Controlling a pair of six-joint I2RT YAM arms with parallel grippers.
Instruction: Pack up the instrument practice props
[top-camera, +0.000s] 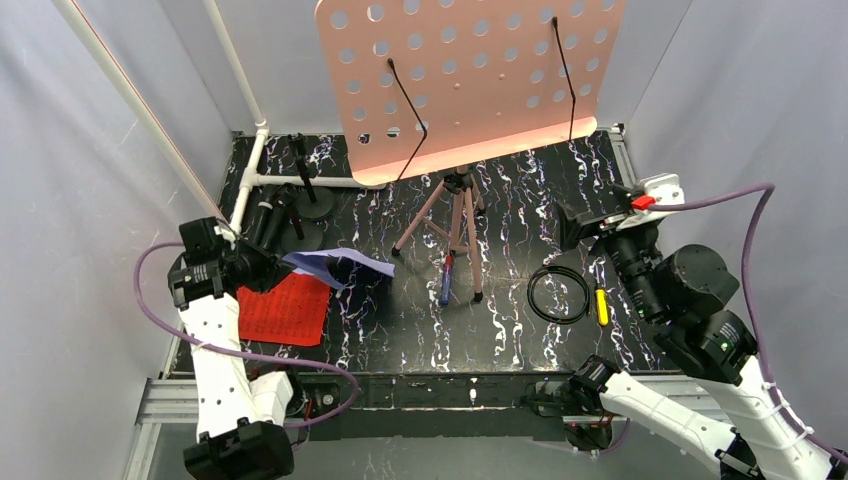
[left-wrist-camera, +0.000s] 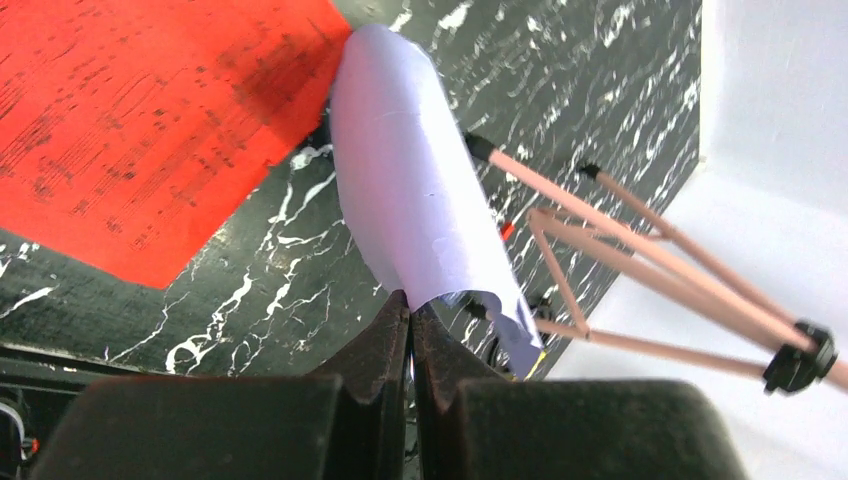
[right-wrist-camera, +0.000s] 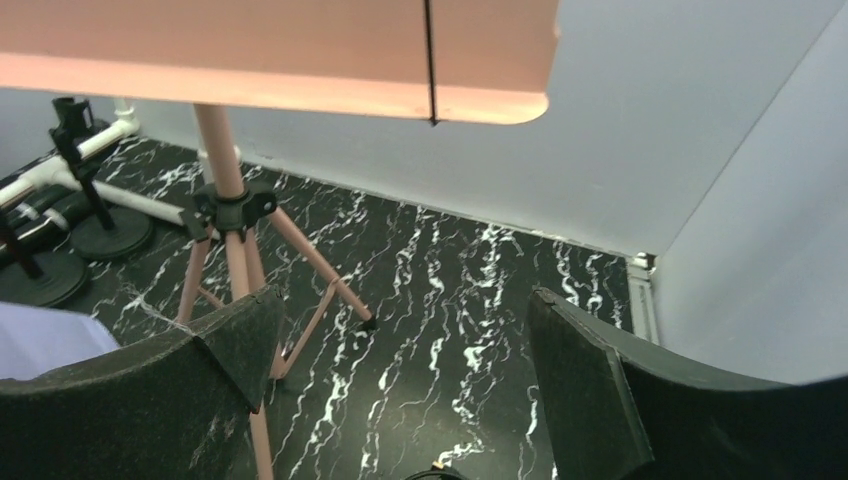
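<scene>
The pink hole-punched rack (top-camera: 470, 80) stands on its tripod legs (top-camera: 450, 225) at the back middle of the black marbled mat. Two black microphones (top-camera: 305, 180) with round bases stand at the back left. A red music sheet (top-camera: 285, 308) lies flat at the front left. My left gripper (top-camera: 262, 265) is shut on the edge of a light purple music sheet (top-camera: 340, 265), which curls up off the mat. In the left wrist view the gripper (left-wrist-camera: 412, 310) pinches the light purple sheet (left-wrist-camera: 420, 190) beside the red sheet (left-wrist-camera: 130, 120). My right gripper (top-camera: 575, 225) is open and empty, right of the tripod (right-wrist-camera: 230, 210).
A black cable coil (top-camera: 558, 293) and a yellow-handled tool (top-camera: 601, 305) lie at the front right. A blue and red pen (top-camera: 445, 280) lies under the tripod. The white pipe frame (top-camera: 250, 160) runs along the back left. Grey walls close in the sides.
</scene>
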